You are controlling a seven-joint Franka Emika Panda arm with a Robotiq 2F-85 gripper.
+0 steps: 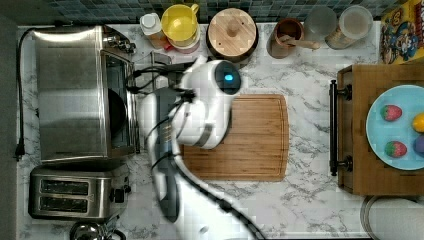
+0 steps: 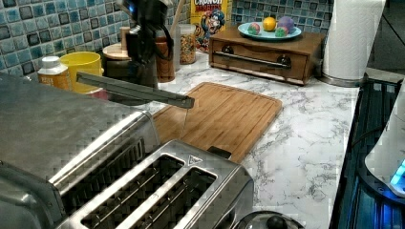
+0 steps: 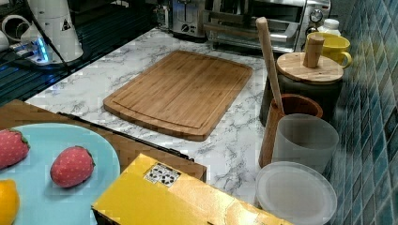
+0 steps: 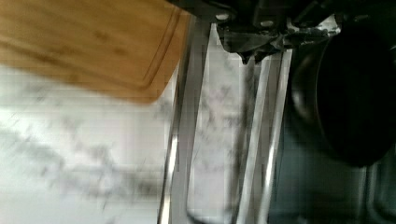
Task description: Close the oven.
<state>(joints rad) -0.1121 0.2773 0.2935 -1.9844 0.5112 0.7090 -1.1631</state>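
Observation:
The oven (image 1: 70,95) is the big steel box at the top view's left, and its top (image 2: 47,119) fills the left view's near left. Its glass door (image 2: 169,119) is part-way open and slants out over the counter, with the bar handle (image 2: 133,89) on its raised edge. My gripper (image 2: 143,47) hangs dark just behind that handle, close to it. In the wrist view my gripper (image 4: 252,28) sits over the handle bar (image 4: 187,116) and the door frame (image 4: 266,140), with a dark round pan (image 4: 355,93) inside the oven. The right view has the oven (image 3: 267,18) far off.
A two-slot steel toaster (image 1: 70,192) stands beside the oven. A wooden cutting board (image 1: 245,137) lies on the marble counter. A yellow cup (image 1: 179,22), a wood-lidded jar (image 1: 231,32) and other containers line the tiled wall. A wooden drawer box (image 1: 357,130) carries a blue plate.

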